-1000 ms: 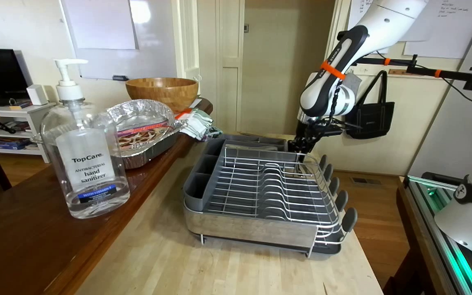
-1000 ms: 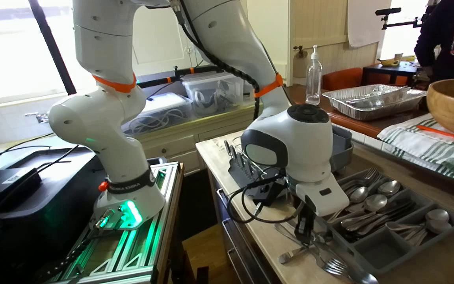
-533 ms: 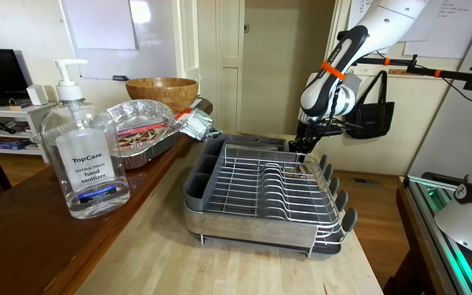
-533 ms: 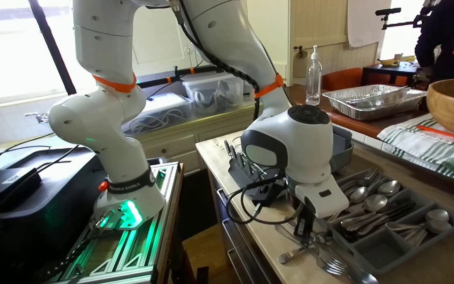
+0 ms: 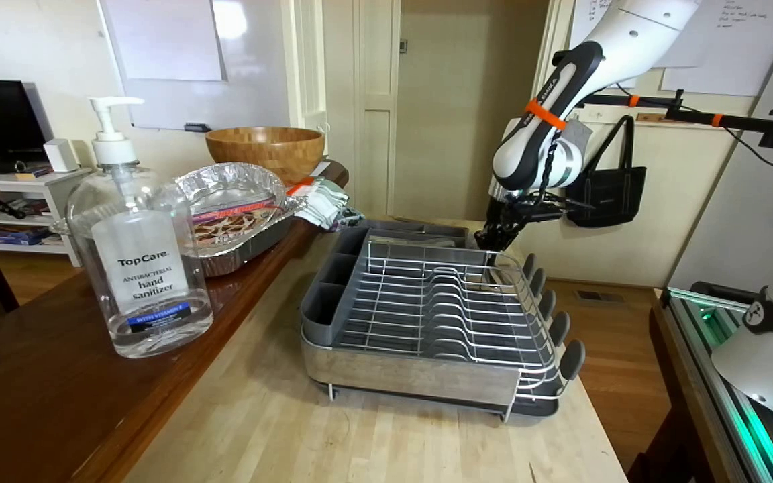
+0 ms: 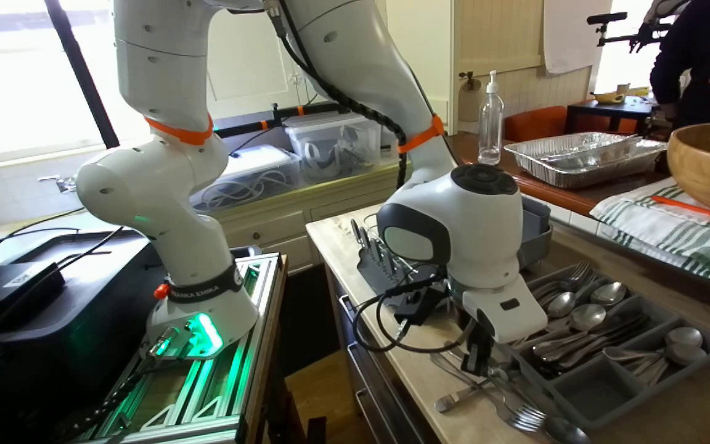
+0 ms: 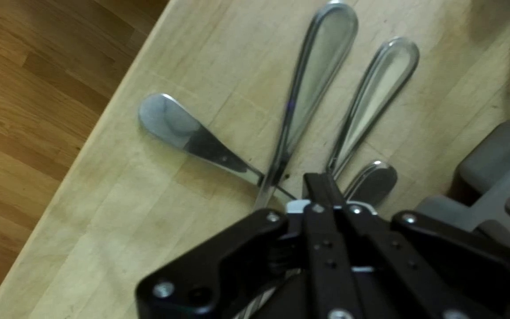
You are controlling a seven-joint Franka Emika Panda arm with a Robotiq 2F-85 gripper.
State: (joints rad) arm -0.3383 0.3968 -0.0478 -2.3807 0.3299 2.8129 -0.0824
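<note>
Near the wrist view's center, I have the end effector (image 7: 320,178) clenched at a handle (image 7: 373,103) reaching upper right, hold unconfirmed, so lifting could slip or snag the crossed utensil (image 7: 213,148) at left.

Jaws: black. Cutlery (image 7: 314,75): silver. Worktop (image 7: 117,208): pale tan, wood-grained. Floor (image 7: 38,133): darker orange-brown, grained. Sectioned tray (image 6: 598,394): uniform grey. Towel (image 6: 669,231): white with green stripes. Bowl (image 6: 709,166): brown. Robot arm (image 6: 355,61): white with orange bands (image 6: 421,137).

Both exterior views share the table (image 5: 359,443), angled down from opposite ends; the wrist view looks down close.
</note>
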